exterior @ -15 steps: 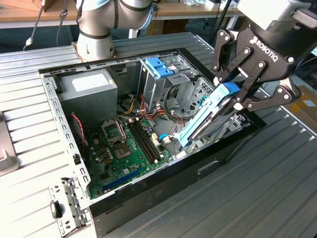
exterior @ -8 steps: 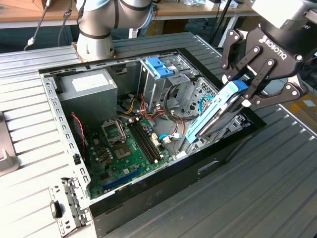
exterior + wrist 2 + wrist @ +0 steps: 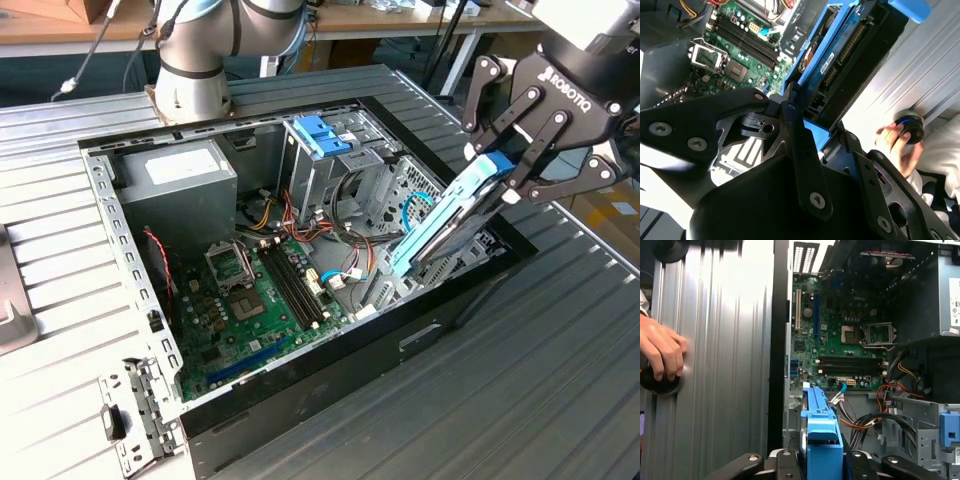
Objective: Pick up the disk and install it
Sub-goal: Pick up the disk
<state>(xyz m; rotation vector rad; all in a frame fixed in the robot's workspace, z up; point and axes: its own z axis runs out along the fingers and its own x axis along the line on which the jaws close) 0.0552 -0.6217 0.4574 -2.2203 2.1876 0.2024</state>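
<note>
The disk (image 3: pixel 448 222), a silver-grey drive framed by bright blue rails, hangs steeply tilted over the open computer case (image 3: pixel 330 385), at the case's end on the exterior view's right. Its lower end dips toward the case's edge, beside the metal drive cage (image 3: pixel 385 190). My gripper (image 3: pixel 508 178) is shut on the disk's upper end. In the second wrist view the disk (image 3: pixel 840 55) runs away from my black fingers (image 3: pixel 795 125), with the motherboard behind it. The first wrist view shows the disk's blue rail (image 3: pixel 821 432) edge-on between my finger links.
Inside the case lie a green motherboard (image 3: pixel 250 290), a grey power-supply box (image 3: pixel 180 180), loose cables (image 3: pixel 340 240) and a blue clip (image 3: pixel 318 135) on the cage. A person's hand (image 3: pixel 660 355) rests on a black knob on the ribbed metal table (image 3: pixel 560 380). A loose bracket (image 3: pixel 135 415) lies beside the case.
</note>
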